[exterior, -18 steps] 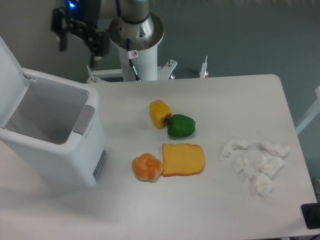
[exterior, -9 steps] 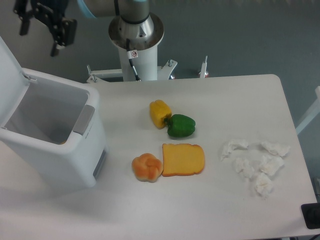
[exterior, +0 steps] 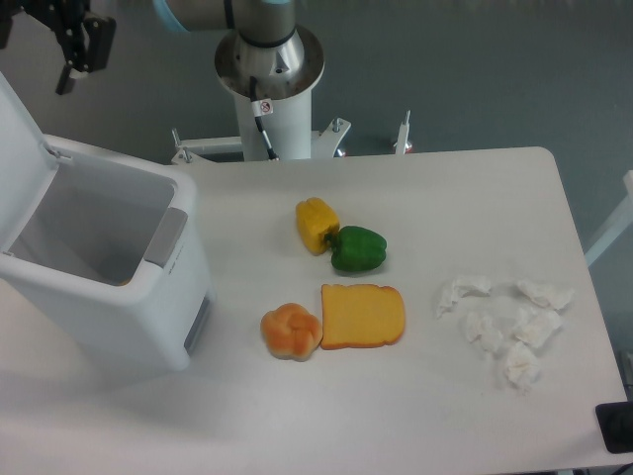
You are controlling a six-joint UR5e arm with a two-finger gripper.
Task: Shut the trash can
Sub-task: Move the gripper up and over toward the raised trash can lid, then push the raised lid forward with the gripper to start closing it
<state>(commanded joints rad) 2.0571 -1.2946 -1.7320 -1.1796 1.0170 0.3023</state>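
Camera view from above shows you the trash can (exterior: 104,272) standing at the left end of the white tabletop (exterior: 396,416), and everything else can be placed from it. Its flat white lid (exterior: 18,163) is swung up and back on the far-left side, so you look straight down into the open body; the inside walls are pale grey and shadowed. The grey latch panel (exterior: 166,236) sits on the rim facing the middle of the tabletop. Above and behind the trash can, at the top left corner of the view, you see the gripper (exterior: 67,45), dark and partly cut off by the frame edge, held in the air and clear of the lid. You can tell that its fingers are apart, since two dark parts hang in view. Behind the trash can, toward the right, the arm's round base (exterior: 269,59) rises on a white column. To the right of the trash can lie the toy foods: a yellow pepper (exterior: 316,224) touching a green pepper (exterior: 357,248), and nearer to you a round bun (exterior: 291,332) just beside a slice of bread (exterior: 363,316). Well apart from the trash can, near the right end of the tabletop, you have a loose cluster of crumpled white paper wads (exterior: 506,322).
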